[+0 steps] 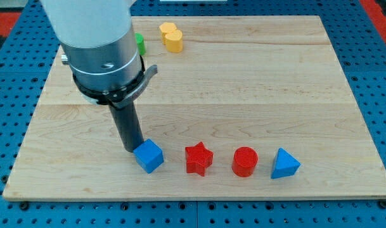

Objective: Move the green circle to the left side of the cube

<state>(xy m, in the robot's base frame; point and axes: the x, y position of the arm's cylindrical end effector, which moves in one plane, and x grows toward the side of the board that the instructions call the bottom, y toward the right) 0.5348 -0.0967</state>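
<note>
The blue cube [149,155] sits near the view's bottom, left of centre, on the wooden board [243,88]. My tip [130,149] rests just at the cube's left edge, touching or nearly touching it. The green block [140,44] is at the view's top left, mostly hidden behind the arm's body [97,44]; only a small green edge shows, so its shape cannot be made out. It lies far from the cube.
A yellow heart-like block [171,37] stands at the top, right of the green block. In a row to the cube's right lie a red star [198,158], a red cylinder [245,161] and a blue triangle [284,164].
</note>
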